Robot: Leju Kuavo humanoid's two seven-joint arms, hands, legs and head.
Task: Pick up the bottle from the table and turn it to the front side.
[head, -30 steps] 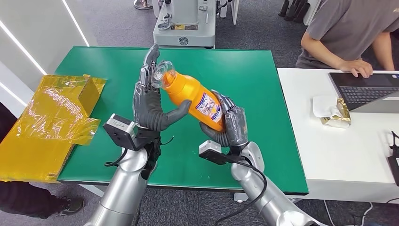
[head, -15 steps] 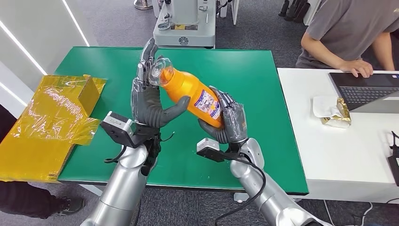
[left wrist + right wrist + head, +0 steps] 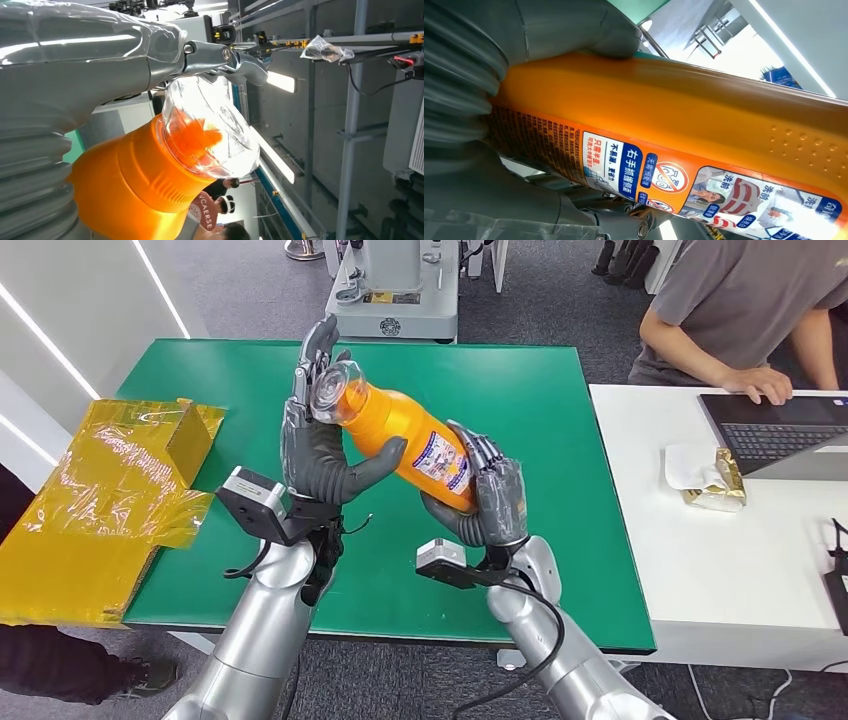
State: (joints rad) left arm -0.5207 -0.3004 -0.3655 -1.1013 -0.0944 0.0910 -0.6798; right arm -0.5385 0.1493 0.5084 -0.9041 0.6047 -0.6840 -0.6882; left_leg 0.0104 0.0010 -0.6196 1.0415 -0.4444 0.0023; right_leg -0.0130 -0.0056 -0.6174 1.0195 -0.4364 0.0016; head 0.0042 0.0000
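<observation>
Both arms raised; left hand [image 3: 320, 445] fingers upright, thumb out; right hand [image 3: 492, 502] curled, gripping.

green table [image 3: 540, 410] | yellow plastic-wrapped box [image 3: 110, 490] rests across its left edge

Bottle [image 3: 405, 438] between both hands, above table [image 3: 560, 420]
</observation>
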